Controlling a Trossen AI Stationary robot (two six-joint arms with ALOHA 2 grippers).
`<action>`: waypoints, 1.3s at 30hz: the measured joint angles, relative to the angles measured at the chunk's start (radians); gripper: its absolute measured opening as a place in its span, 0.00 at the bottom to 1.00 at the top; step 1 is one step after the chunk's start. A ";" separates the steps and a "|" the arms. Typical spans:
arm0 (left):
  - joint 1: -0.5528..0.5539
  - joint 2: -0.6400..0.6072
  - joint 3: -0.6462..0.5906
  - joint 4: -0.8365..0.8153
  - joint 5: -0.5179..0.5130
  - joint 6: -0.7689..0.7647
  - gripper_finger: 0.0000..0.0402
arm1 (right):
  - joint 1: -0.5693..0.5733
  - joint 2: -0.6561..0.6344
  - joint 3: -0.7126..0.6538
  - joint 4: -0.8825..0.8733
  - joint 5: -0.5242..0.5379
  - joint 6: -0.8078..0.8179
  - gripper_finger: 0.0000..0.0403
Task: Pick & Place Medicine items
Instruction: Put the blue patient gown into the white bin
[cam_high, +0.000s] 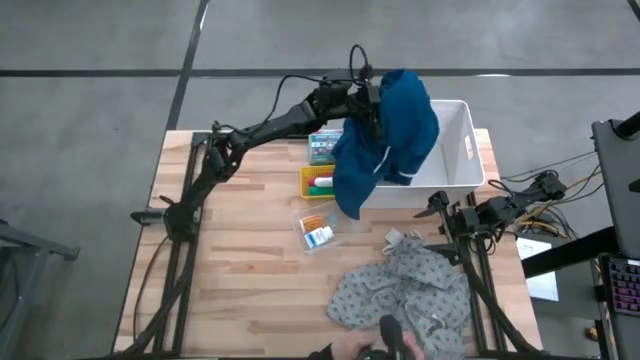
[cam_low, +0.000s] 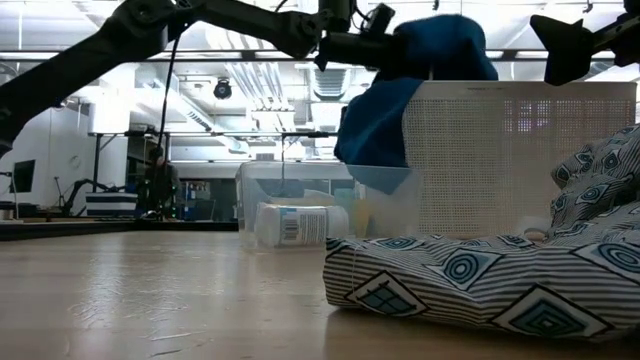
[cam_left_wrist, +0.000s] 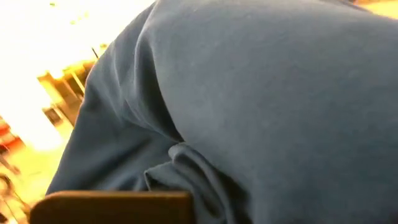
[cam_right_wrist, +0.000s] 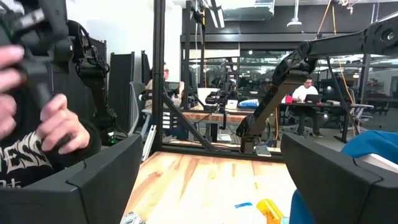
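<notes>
My left gripper (cam_high: 368, 112) is shut on the large dark blue cloth (cam_high: 385, 140), reaching level over the left end of the white bin (cam_high: 455, 150). The medicine items lie on the table left of the bin. Green and red tubes sit in a yellow tray (cam_high: 318, 183). A teal box (cam_high: 322, 148) lies just beyond the tray. A clear plastic box holds an orange pack and a white-and-blue bottle (cam_low: 292, 224). My right gripper (cam_right_wrist: 211, 186) waits open at the table's right edge. My left gripper pinches a bunched fold (cam_left_wrist: 180, 155) near the top of the blue cloth between its two fingers, coming level from the table's left side. The cloth hangs below the fingers over the bin's left wall (cam_low: 420, 120). Whether its lower end (cam_high: 350, 205) touches the table, I cannot tell.
A grey dotted cloth (cam_high: 410, 290) lies crumpled at the near right of the table. A person's hand (cam_high: 375, 345) shows at the near edge. Bare wood lies to the left of the medicine items.
</notes>
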 joint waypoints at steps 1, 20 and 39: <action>0.000 0.000 0.000 -0.025 0.000 -0.008 0.13 | 0.000 0.000 0.000 0.000 0.000 0.000 0.94; -0.002 -0.002 -0.194 -0.290 0.003 -0.134 0.13 | 0.000 0.000 0.000 0.000 0.000 0.000 0.94; -0.001 -0.003 -0.218 -0.295 0.064 -0.184 0.47 | 0.000 0.000 0.000 0.000 0.001 0.000 0.94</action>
